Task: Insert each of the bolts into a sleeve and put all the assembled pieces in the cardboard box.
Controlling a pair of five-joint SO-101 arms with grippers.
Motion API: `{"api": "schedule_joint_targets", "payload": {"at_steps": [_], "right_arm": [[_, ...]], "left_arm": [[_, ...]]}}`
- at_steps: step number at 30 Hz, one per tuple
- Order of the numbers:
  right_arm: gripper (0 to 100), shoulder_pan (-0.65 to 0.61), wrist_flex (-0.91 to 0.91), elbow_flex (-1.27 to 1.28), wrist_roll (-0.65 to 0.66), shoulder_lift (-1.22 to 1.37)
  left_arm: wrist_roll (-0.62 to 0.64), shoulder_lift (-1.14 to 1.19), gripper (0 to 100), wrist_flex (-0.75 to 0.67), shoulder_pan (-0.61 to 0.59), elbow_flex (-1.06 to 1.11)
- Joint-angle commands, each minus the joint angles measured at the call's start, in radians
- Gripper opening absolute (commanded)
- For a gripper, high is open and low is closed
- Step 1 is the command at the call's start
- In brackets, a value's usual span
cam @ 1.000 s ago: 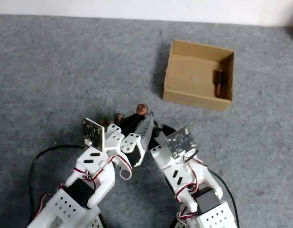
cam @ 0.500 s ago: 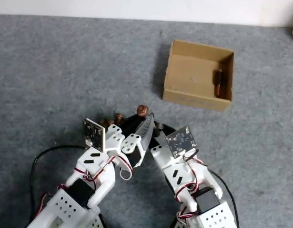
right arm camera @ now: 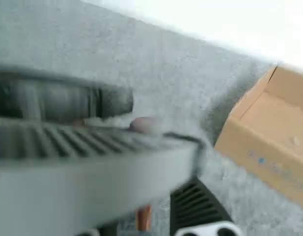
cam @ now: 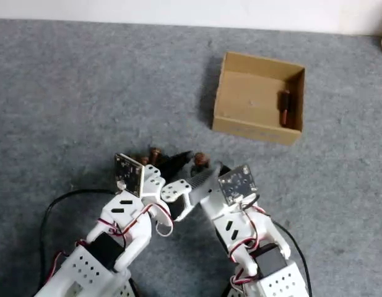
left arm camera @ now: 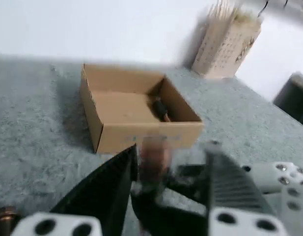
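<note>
Bolt (left arm camera: 153,156) between wide-parted jaws of left end effector (left arm camera: 173,148).

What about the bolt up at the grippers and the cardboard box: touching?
Apart. The high view shows a strip of bare grey mat between the bolt and the cardboard box.

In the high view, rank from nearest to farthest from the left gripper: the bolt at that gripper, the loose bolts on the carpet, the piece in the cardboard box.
From the left gripper:
1. the bolt: right at the gripper.
2. the loose bolts: on the carpet, beside the left arm.
3. the piece: inside the cardboard box, well beyond both arms.
</note>
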Motion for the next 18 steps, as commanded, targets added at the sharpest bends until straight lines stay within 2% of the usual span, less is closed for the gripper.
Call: {"api": "schedule_joint_targets", "payload": {"at_steps": [1,6,12,14,16,18], "right_arm": [[0.5,-0.002,-0.025,0.005,0.003,-0.016],[0.5,-0.002,-0.03,0.012,0.046,-0.016],[0.5,-0.002,-0.071,0.018,0.051,-0.016],[0.5,-0.002,-0.108,0.047,0.052,-0.016],[0.5,-0.002,-0.134,0.085,0.052,-0.016],[0.5,-0.002,-0.14,0.104,0.052,-0.016]], "left_arm": [[-0.008,-0.013,27,0.046,0.008,-0.079],[0.0,-0.015,27,0.046,0.001,-0.079],[0.161,-0.022,27,0.055,-0.122,-0.147],[0.239,-0.022,27,0.104,-0.163,-0.188],[0.29,-0.022,23,0.161,-0.205,-0.231],[0.307,-0.022,14,0.192,-0.249,-0.26]]}}
